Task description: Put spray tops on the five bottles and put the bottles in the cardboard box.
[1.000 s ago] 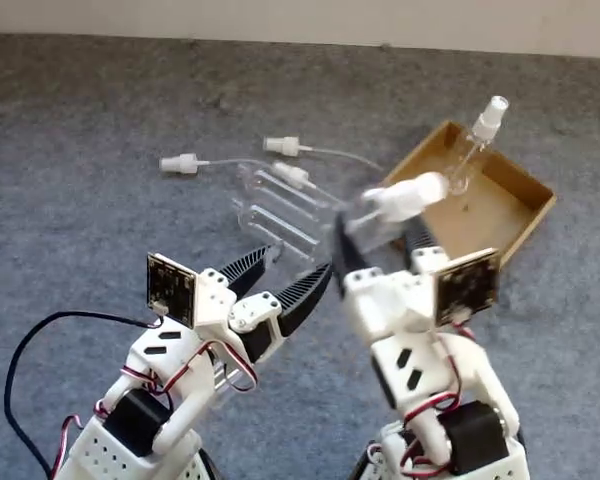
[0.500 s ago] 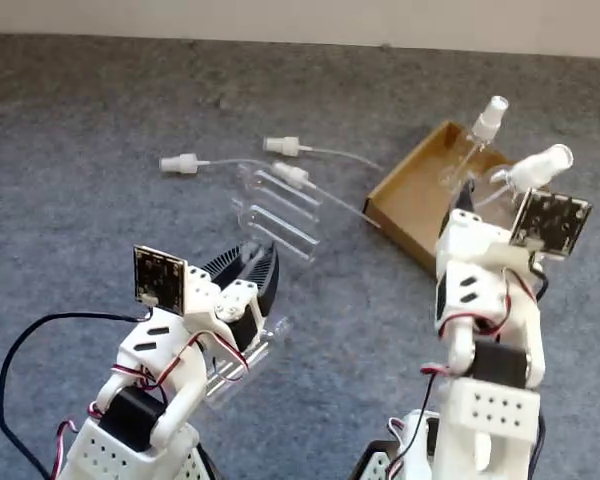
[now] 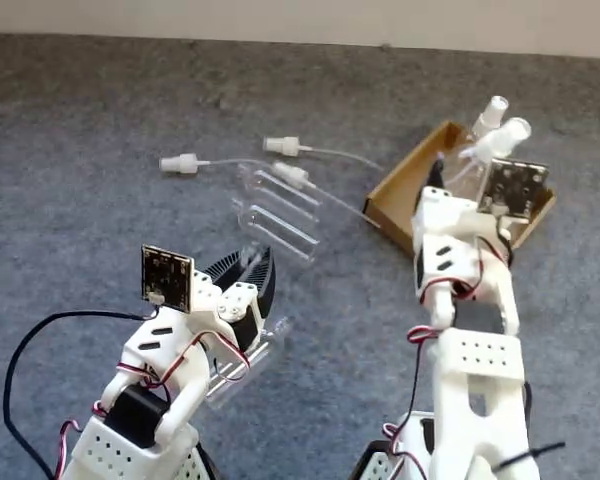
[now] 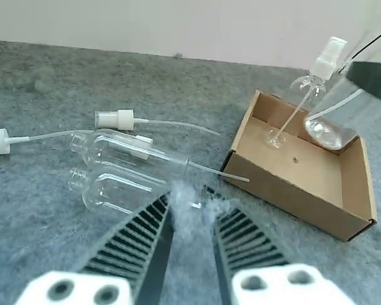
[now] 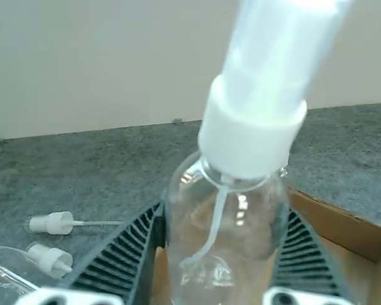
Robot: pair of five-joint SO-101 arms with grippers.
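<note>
My right gripper [image 3: 468, 172] is shut on a clear bottle with a white spray top [image 3: 507, 135], tilted over the cardboard box [image 3: 398, 207]. In the right wrist view the bottle [image 5: 225, 216] sits between the black fingers [image 5: 124, 257]. Another capped bottle [image 3: 486, 118] leans in the box's far corner. Two uncapped bottles [image 3: 276, 188] [image 3: 272, 228] lie on the carpet, and a third [image 3: 248, 348] lies under my left arm. Three loose spray tops [image 3: 179, 163] [image 3: 283, 147] [image 3: 293, 175] lie by them. My left gripper [image 4: 190, 216] is shut above the carpet, short of the bottles [image 4: 117, 187].
Grey carpet [image 3: 90, 110] covers the whole surface, with open room at the far left and near the middle front. A black cable [image 3: 25, 350] loops beside the left arm's base. A pale wall [image 4: 178, 25] runs along the back.
My right arm carried the capped bottle from the box's left edge further over the box. My left gripper went from open to shut and moved only a little.
</note>
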